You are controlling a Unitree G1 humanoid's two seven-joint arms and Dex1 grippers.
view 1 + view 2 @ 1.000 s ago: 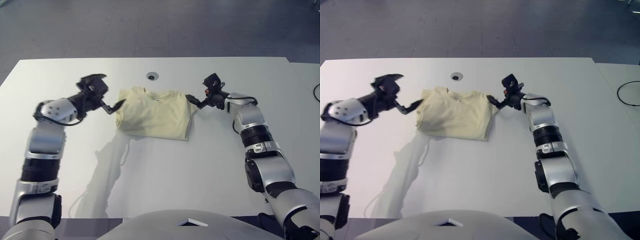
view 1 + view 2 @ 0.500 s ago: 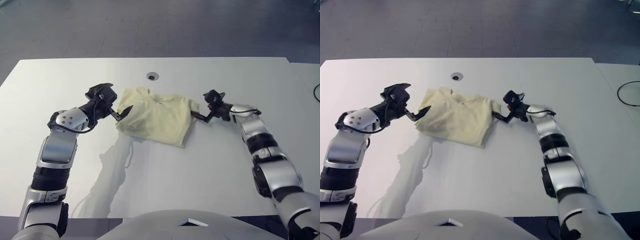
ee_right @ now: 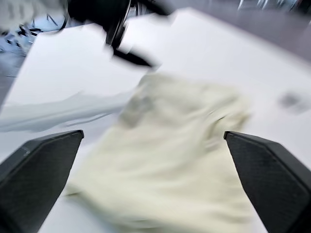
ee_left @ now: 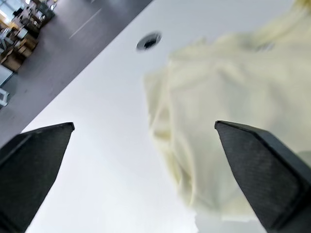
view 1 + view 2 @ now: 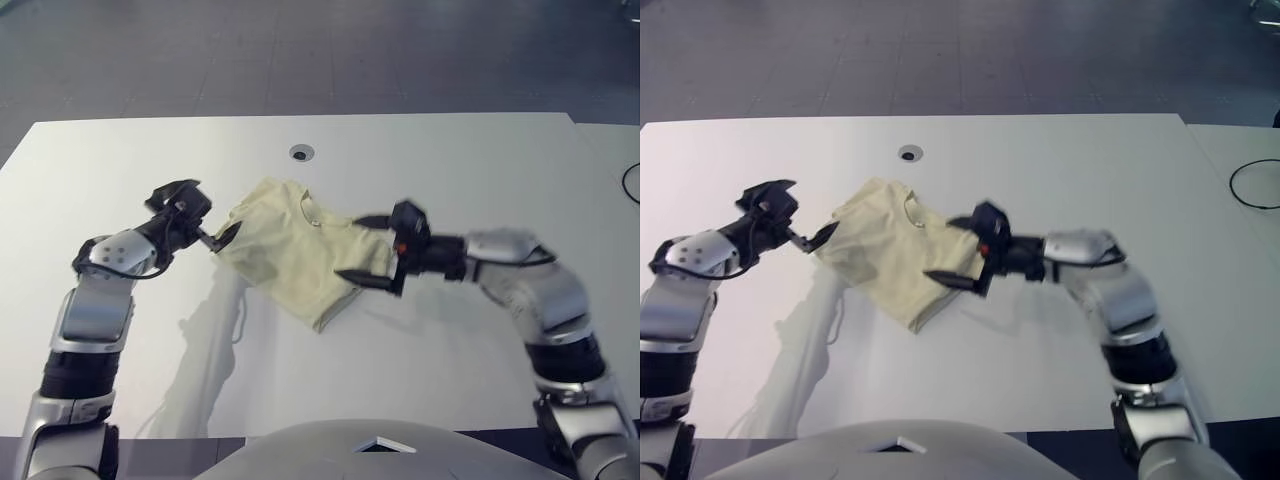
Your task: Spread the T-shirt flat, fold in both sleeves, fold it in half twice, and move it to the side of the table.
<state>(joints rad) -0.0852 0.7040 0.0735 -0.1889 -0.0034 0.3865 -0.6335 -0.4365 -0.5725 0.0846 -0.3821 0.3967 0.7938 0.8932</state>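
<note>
White table (image 5: 480, 160) holds the pale yellow T-shirt (image 5: 290, 250), a folded, skewed bundle near the middle, a little short of the round hole (image 5: 300, 153). At its left edge sits the left gripper (image 5: 222, 238), fingers wide apart. Over its right edge hangs the right gripper (image 5: 362, 248), also spread; neither clamps cloth.

Grasping the edges seems next. Each claw should bite through all layers at opposite edges, then lift level so the folds hold.

Layer count and tucked sleeves are hidden, and whether the left fingertip touches cloth is unclear.
</note>
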